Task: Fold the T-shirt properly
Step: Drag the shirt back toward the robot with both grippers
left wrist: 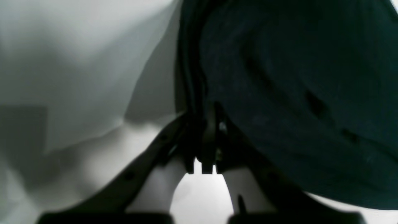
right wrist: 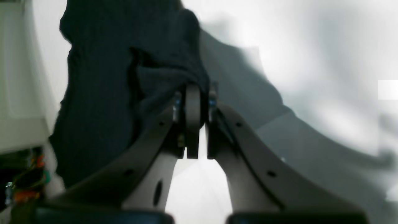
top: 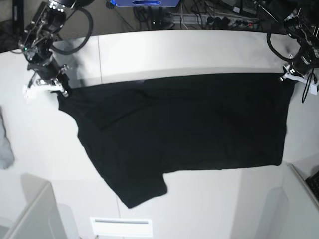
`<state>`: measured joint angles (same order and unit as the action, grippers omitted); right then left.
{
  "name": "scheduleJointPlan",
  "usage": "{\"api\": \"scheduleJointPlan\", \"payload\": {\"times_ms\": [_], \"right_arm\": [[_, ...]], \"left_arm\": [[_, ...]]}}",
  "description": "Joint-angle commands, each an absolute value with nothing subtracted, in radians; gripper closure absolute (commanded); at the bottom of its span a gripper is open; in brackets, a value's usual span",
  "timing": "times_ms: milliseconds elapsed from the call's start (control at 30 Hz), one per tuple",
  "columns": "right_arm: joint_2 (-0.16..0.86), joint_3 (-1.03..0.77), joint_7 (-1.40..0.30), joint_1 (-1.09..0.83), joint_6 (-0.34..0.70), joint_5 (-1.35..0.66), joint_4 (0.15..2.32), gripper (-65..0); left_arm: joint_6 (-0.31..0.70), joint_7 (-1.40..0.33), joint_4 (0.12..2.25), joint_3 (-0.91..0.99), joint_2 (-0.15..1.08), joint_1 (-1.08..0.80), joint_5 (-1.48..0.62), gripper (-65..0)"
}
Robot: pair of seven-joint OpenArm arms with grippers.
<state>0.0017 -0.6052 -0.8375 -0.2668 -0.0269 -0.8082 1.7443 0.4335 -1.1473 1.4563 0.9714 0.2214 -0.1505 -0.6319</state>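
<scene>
While both arms work one edge, T-shirt (top: 184, 122): black, plain face showing, spread between and out past both sets of fingers, on the base camera's side of them.
Left fingers (left wrist: 202, 137): clenched on a bunched bit of the T-shirt edge, at one end of the gripped side.
Right fingers (right wrist: 198, 124): clenched too, pinching the T-shirt at the other end; cloth folds over right by the tips.
Gripped edge: runs nearly straight from one set of fingers to the other in the base view.
Loose cloth: wide part reaches out from the left fingers; narrower, pointed part sticks out farthest toward the base camera, nearer the right fingers' side.
Wrinkles: soft creases beside the left fingers, deeper fold beside the right ones.
Bench (top: 199, 204): white, visible around the T-shirt and beyond both sets of fingers.
Grey cloth (top: 5, 147): crumpled, outward of the right fingers, apart from the T-shirt.
Shadows: on the bench beside both sets of fingers.
Print: none of it visible.
</scene>
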Motion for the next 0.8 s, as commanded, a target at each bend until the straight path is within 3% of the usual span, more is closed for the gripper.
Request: {"api": "scheduleJointPlan", "payload": {"times_ms": [0, 767], "right_arm": [[0.016, -0.619, -0.803, -0.277, -0.031, -0.806, 1.764, 0.0], [0.015, -0.622, -0.820, -0.473, -0.027, -0.808, 1.839, 0.0]], "left_arm": [[0.426, -1.138, 1.478, 0.981, 0.242, -0.171, -0.611, 0.0], [0.427, -1.138, 1.638, 0.981, 0.193, -0.369, -0.613, 0.0]]}}
